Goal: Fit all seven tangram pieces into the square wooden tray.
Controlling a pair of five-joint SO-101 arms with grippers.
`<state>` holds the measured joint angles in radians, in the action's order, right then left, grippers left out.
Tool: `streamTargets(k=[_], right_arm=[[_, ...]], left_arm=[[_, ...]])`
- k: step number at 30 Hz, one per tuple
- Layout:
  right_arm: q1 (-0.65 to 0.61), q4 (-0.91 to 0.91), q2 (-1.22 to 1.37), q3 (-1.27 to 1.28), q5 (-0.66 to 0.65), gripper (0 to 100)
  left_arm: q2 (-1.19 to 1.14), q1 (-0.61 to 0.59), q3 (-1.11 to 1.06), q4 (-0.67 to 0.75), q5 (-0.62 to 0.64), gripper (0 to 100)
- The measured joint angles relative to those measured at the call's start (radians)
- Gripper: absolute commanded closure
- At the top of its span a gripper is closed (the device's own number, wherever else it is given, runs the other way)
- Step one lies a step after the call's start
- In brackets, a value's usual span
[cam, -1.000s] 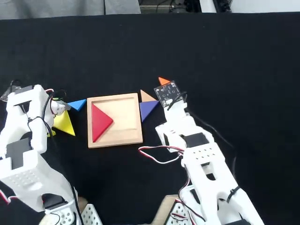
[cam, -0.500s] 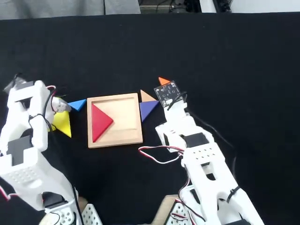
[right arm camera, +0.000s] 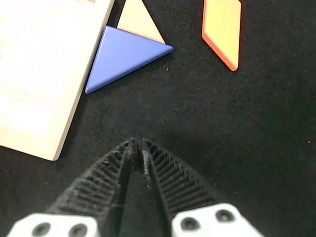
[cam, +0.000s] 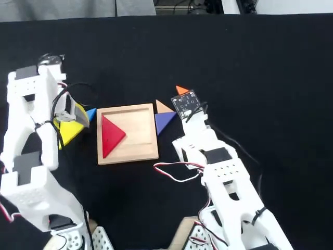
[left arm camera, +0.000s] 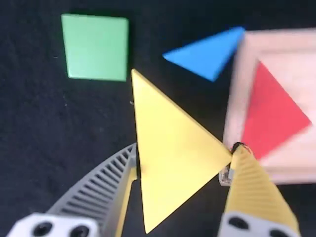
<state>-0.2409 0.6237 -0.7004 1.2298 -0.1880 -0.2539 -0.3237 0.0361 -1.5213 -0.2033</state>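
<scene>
My left gripper (left arm camera: 182, 157) is shut on the large yellow triangle (left arm camera: 168, 158), held just off the black cloth left of the square wooden tray (cam: 130, 151). In the high view the yellow triangle (cam: 70, 127) hangs under the left gripper (cam: 67, 112). A red triangle (cam: 110, 135) lies in the tray's left half. A light blue triangle (left arm camera: 207, 47) and a green square (left arm camera: 96, 47) lie beyond the yellow piece. My right gripper (right arm camera: 138, 148) is shut on nothing, over bare cloth near a dark blue triangle (right arm camera: 126, 54), a tan triangle (right arm camera: 138, 19) and an orange parallelogram (right arm camera: 222, 29).
The tray's corner (right arm camera: 39, 74) lies beside the dark blue triangle. The right arm (cam: 208, 151) stands right of the tray, with a loose white cable (cam: 174, 169) near the tray's front corner. Black cloth stretches open behind the tray and to the far right.
The left arm has risen and swung away from the table's front, carrying the yellow triangle up and a little toward the tray. The right arm has not moved.
</scene>
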Motion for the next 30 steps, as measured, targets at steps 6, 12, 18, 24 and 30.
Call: streamTargets(k=[6, 12, 18, 24, 30], right_arm=[[0.025, 0.000, 0.000, 0.000, 0.000, 98.3], [0.160, -0.025, 0.000, 0.000, 0.000, 98.3], [0.201, -0.025, 0.000, 0.000, 0.000, 98.3], [0.206, -0.025, 0.000, 0.000, 0.000, 98.3], [0.207, -0.025, 0.000, 0.000, 0.000, 98.3]], left_arm=[[0.233, 0.146, -0.043, -0.104, -0.069, 74], [0.387, 0.397, -0.252, -0.037, -0.072, 74], [0.393, 0.493, -0.471, 0.198, -0.075, 74], [0.399, 0.509, -0.508, 0.281, 0.025, 74], [0.402, 0.459, -0.537, 0.322, 0.427, 74]])
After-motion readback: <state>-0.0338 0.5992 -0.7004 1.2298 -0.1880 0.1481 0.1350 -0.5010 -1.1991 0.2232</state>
